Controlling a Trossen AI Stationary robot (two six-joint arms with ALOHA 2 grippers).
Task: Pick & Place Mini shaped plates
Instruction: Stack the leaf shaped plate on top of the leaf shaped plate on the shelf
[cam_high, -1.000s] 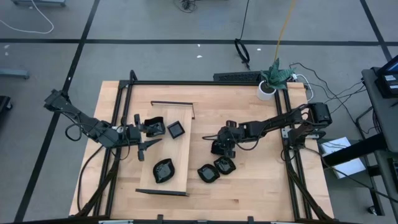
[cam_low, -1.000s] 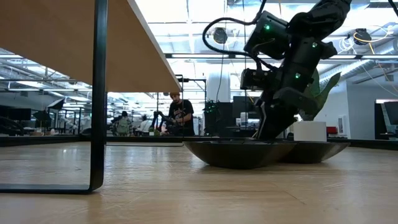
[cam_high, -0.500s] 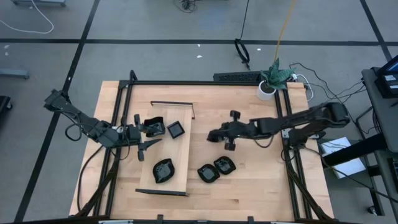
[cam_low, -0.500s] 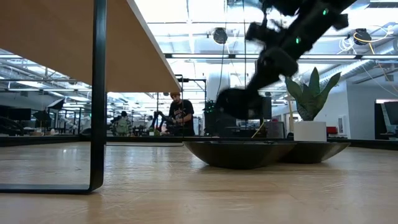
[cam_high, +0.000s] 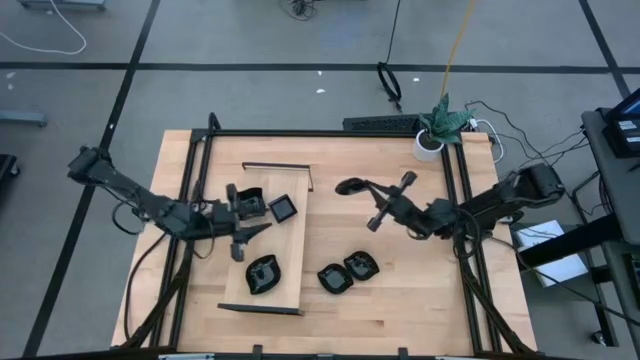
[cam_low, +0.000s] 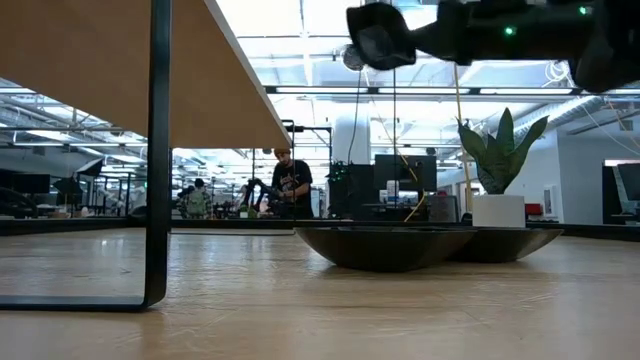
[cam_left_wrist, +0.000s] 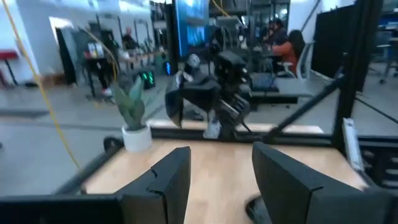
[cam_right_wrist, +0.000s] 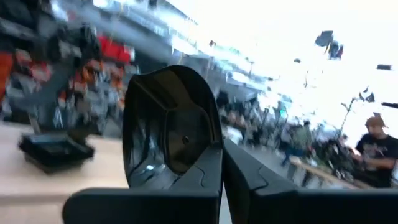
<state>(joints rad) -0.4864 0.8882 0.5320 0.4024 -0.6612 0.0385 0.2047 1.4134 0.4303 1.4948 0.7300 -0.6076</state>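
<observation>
On the left side of the desk (cam_high: 400, 310), the left pincer (cam_high: 252, 228) hangs over the pale wooden board (cam_high: 296, 262) with its fingers parted and nothing between them. On that board lie a square black plate (cam_high: 284, 208) near the far end and a lobed plate (cam_high: 263, 273) toward the near end. On the bare desk just right of the board lie two more black plates (cam_high: 349, 271), side by side and touching. Farther right, the right pincer (cam_high: 358, 186) is raised above the desk, its fingers clamped on the rim of a glossy black mini plate (cam_right_wrist: 168, 127) held up in the air. A potted plant (cam_high: 438, 128) stands at the far right corner.
</observation>
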